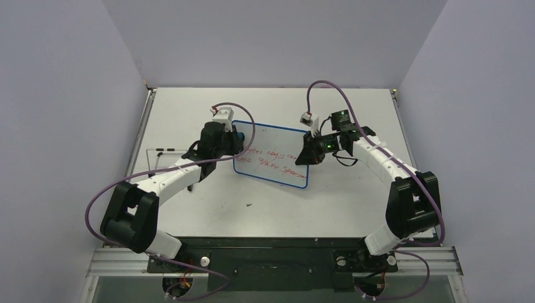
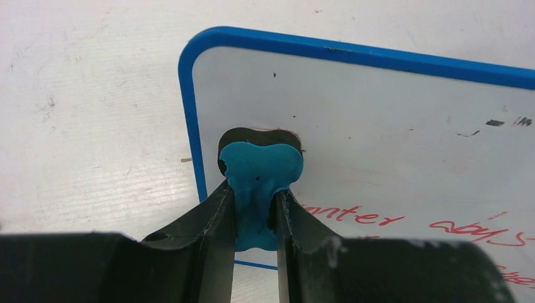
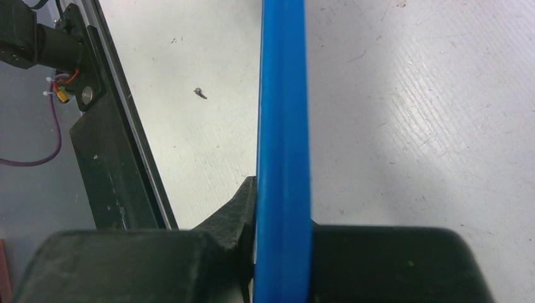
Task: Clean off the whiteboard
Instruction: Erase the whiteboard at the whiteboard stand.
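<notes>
The whiteboard (image 1: 272, 153) has a thin blue rim and red handwriting across its middle; it sits in the middle of the table, tilted. My right gripper (image 1: 311, 149) is shut on its right edge, and the right wrist view shows the blue rim (image 3: 284, 126) edge-on between the jaws. My left gripper (image 1: 235, 140) is shut on the blue-and-black eraser (image 2: 260, 170), which presses on the board's upper left part (image 2: 378, 120) near the corner. The red writing (image 2: 353, 216) lies just right of the eraser.
A thin black frame (image 1: 151, 161) lies on the table at the left. Grey walls stand on three sides. The black base rail (image 3: 107, 158) with cables runs along the near edge. Small specks mark the tabletop (image 1: 277, 208).
</notes>
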`<state>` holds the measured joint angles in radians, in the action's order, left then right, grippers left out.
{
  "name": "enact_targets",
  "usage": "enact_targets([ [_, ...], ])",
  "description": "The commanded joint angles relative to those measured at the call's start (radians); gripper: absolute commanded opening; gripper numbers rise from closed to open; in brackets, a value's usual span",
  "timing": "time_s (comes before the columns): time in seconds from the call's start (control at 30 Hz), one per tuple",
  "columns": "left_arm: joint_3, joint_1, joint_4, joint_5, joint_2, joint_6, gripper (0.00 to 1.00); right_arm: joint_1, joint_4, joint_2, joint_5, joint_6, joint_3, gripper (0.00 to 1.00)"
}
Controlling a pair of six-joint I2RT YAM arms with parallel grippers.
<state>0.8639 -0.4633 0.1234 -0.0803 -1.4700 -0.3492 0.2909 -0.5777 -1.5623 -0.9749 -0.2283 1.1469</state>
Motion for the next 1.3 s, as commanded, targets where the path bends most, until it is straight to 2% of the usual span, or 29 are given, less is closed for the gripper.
enact_targets([
  [0.0, 0.007, 0.045, 0.143, 0.075, 0.030, -0.043, 0.00, 0.022, -0.011, 0.042, -0.076, -0.048, 0.010, 0.00],
  [0.33, 0.088, 0.066, 0.229, 0.174, -0.034, -0.057, 0.00, 0.024, -0.012, 0.044, -0.076, -0.048, 0.012, 0.00],
  [0.5, 0.074, 0.049, 0.261, 0.214, -0.043, -0.067, 0.00, 0.022, -0.013, 0.043, -0.076, -0.049, 0.013, 0.00],
  [0.93, -0.097, 0.105, 0.218, 0.053, 0.042, -0.107, 0.00, 0.024, -0.013, 0.039, -0.075, -0.049, 0.010, 0.00],
  [1.13, -0.074, 0.092, 0.233, 0.167, 0.039, -0.086, 0.00, 0.025, -0.012, 0.040, -0.072, -0.049, 0.010, 0.00],
  [1.27, -0.042, 0.025, 0.211, 0.233, 0.035, -0.044, 0.00, 0.025, -0.013, 0.039, -0.073, -0.049, 0.010, 0.00],
])
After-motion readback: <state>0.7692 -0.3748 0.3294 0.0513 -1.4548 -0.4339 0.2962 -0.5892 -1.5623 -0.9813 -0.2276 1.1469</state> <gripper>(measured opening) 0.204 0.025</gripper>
